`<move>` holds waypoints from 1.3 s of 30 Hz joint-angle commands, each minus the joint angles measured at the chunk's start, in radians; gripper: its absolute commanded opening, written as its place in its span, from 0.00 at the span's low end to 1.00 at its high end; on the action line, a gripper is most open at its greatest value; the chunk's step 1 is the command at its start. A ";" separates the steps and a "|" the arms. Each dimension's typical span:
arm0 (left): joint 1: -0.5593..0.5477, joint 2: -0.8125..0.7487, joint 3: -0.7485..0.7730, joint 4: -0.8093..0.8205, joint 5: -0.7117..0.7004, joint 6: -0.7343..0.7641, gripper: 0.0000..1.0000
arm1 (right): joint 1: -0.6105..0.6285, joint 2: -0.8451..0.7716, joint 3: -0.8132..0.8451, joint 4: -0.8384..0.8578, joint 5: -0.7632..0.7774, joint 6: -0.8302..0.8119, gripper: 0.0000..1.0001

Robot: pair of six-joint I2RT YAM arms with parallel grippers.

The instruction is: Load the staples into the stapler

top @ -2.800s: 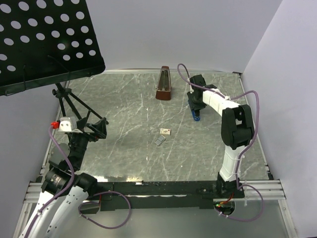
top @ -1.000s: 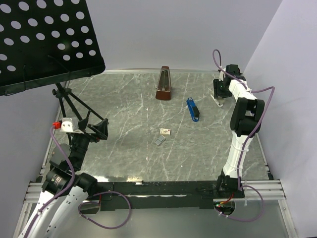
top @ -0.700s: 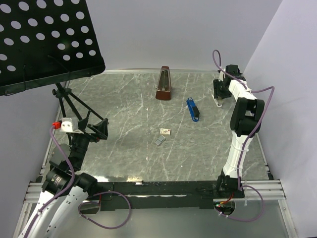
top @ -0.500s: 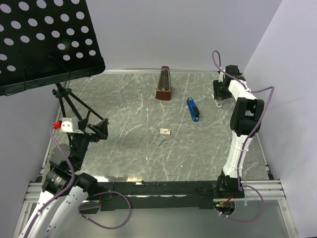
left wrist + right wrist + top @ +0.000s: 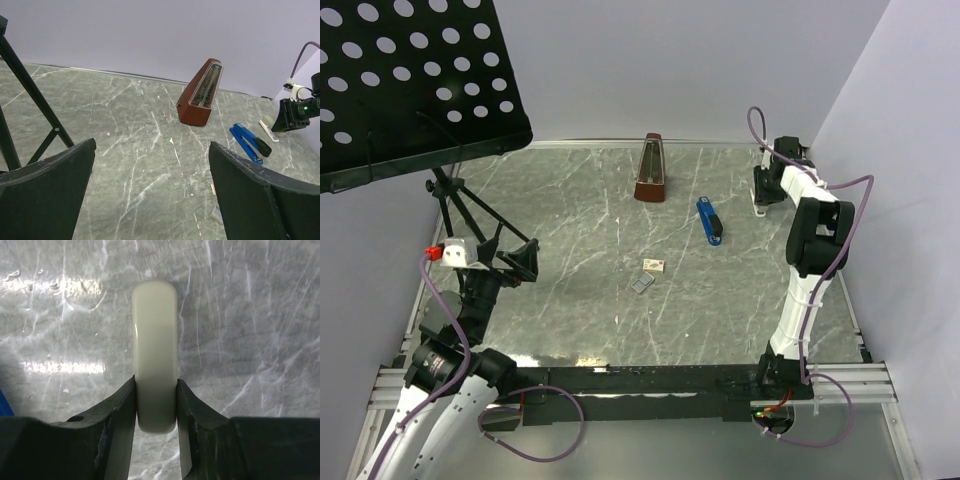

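Observation:
The staples are a small whitish box (image 5: 653, 265) at the table's middle, with a little grey piece (image 5: 640, 285) just in front of it. A blue stapler (image 5: 710, 221) (image 5: 248, 144) lies behind and to the right of them. At the far right back, a white stapler (image 5: 759, 208) (image 5: 155, 365) lies on the table. My right gripper (image 5: 761, 195) (image 5: 156, 390) is shut on its near end, with both jaws pressed against its sides. My left gripper (image 5: 523, 258) (image 5: 152, 150) hangs wide open over the left side and holds nothing.
A brown metronome (image 5: 651, 170) (image 5: 201, 94) stands at the back centre. A black music stand (image 5: 410, 80) overhangs the left side, and its tripod legs (image 5: 30, 95) are close to my left gripper. The right wall runs close to my right arm.
My right gripper left the blue stapler and moved to the back right. In the last second its jaws closed onto the white stapler. The left arm has not moved.

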 commanded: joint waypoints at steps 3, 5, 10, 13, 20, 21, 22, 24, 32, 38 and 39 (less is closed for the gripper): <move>-0.002 -0.011 0.000 0.039 0.034 0.010 0.99 | 0.048 -0.245 -0.161 0.123 0.005 0.062 0.18; -0.003 -0.008 -0.003 0.042 0.041 0.012 0.99 | 0.090 -0.343 -0.247 0.151 0.015 0.073 0.17; -0.002 0.000 -0.005 0.047 0.057 0.015 0.99 | 0.250 -0.569 -0.429 0.190 0.068 0.032 0.17; 0.000 0.009 -0.005 0.048 0.066 0.018 1.00 | 0.370 -0.679 -0.517 0.184 0.046 0.026 0.17; 0.010 0.026 -0.008 0.060 0.103 0.029 0.99 | 0.675 -0.817 -0.644 0.154 -0.029 0.045 0.17; 0.014 0.027 -0.008 0.063 0.121 0.035 0.99 | 0.748 -0.823 -0.657 0.153 -0.034 0.049 0.17; 0.012 0.031 -0.009 0.067 0.129 0.037 0.99 | 0.784 -0.822 -0.660 0.150 -0.041 0.049 0.17; 0.014 0.037 -0.011 0.077 0.161 0.049 0.99 | 0.885 -0.809 -0.667 0.156 -0.067 0.052 0.17; 0.017 0.066 -0.022 0.105 0.262 0.076 0.99 | 1.129 -0.609 -0.629 0.199 -0.077 0.006 0.20; 0.018 0.095 -0.020 0.105 0.273 0.081 0.99 | 1.189 -0.463 -0.594 0.223 -0.038 -0.005 0.20; 0.020 0.104 -0.020 0.105 0.274 0.081 0.99 | 1.191 -0.455 -0.600 0.231 -0.038 -0.005 0.20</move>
